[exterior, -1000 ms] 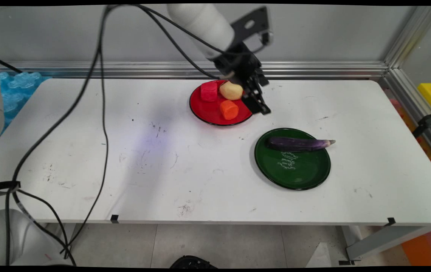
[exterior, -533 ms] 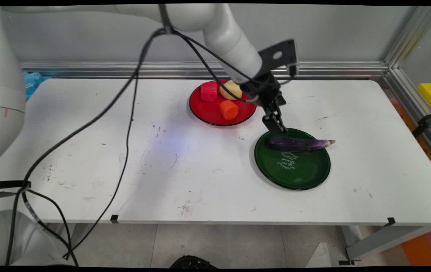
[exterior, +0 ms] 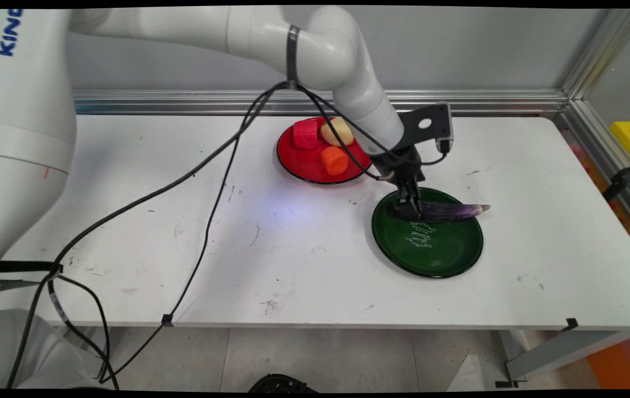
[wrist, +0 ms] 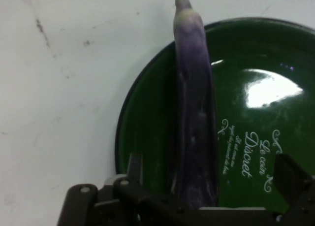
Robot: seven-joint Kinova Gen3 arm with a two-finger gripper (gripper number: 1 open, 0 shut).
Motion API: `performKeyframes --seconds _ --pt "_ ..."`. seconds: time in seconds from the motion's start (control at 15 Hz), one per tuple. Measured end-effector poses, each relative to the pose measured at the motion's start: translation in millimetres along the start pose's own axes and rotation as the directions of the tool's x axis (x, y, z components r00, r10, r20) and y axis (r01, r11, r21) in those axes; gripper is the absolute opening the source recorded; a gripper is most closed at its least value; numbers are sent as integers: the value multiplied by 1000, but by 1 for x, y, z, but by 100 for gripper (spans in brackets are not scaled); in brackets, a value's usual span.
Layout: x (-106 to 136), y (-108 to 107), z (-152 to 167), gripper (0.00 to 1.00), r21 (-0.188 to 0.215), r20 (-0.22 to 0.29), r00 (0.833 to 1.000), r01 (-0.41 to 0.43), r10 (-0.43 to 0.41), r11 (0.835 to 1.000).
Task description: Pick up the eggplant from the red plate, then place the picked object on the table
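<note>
We count two plates, a green plate [exterior: 431, 251] at centre right carrying one eggplant [exterior: 450, 210] and a red plate [exterior: 301, 163] above and left of it holding three pieces of food [exterior: 335, 160]. The arm slopes down from upper left, cables trailing. The gripper [exterior: 408, 209] stands spread around the eggplant's thick end, fingers [wrist: 290, 174] apart, gripping nothing yet.

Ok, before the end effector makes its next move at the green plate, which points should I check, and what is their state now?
1. End effector over the eggplant's thick end: ok.
2. Fingers open, one each side of the eggplant: ok.
3. Eggplant lies on the green plate, tip over the rim: ok.
4. Finger contact with eggplant: cannot tell.
5. Red plate with its three pieces stands apart from the end effector: ok.
</note>
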Motion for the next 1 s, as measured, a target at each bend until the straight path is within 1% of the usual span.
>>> performKeyframes --seconds 0.4,0.47,0.73,1.0 --pt "-1 -1 32 100 -17 31 999 -9 9 1000" --pt "-1 -2 36 0 -19 34 999 -11 11 1000" --pt "-2 -2 43 0 -26 36 999 -21 22 999" --pt "0 -2 36 0 -21 26 999 -30 30 999"
